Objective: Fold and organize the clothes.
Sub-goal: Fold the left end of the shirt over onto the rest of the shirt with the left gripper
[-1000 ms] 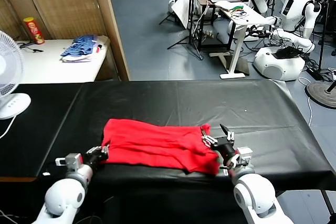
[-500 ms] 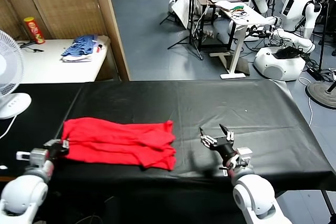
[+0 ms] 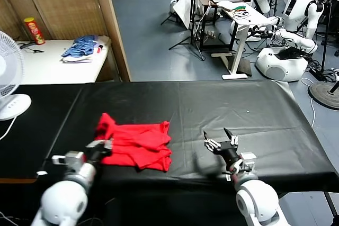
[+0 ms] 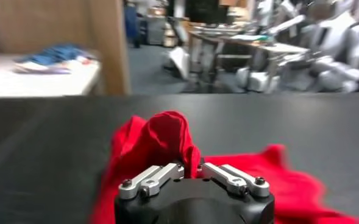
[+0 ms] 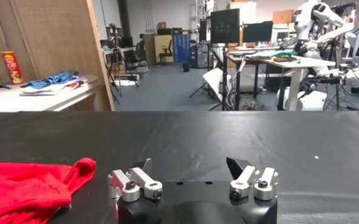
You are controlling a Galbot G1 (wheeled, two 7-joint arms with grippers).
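The clothes are one bright red T-shirt (image 3: 139, 142), lying bunched on the black table (image 3: 238, 104) left of centre, near the front edge. Its left edge is lifted into a hump (image 3: 106, 124). My left gripper (image 3: 104, 147) is shut on that lifted edge. In the left wrist view the red fabric (image 4: 161, 137) rises in a fold straight out of the closed gripper (image 4: 192, 171). My right gripper (image 3: 221, 140) stands open over bare table, well to the right of the shirt and apart from it. In the right wrist view the shirt (image 5: 27, 190) lies off to one side of the open gripper (image 5: 191, 165).
A white fan (image 3: 8, 80) stands at the table's left end. Behind it a white side table (image 3: 47, 64) carries a pile of blue clothes (image 3: 82, 47) and a red can (image 3: 33, 30). A wooden partition (image 3: 108, 25) rises at the back left.
The right gripper stayed open and stayed put. The left gripper dragged the shirt left, then came back right, folding the left edge up and bunching the cloth.
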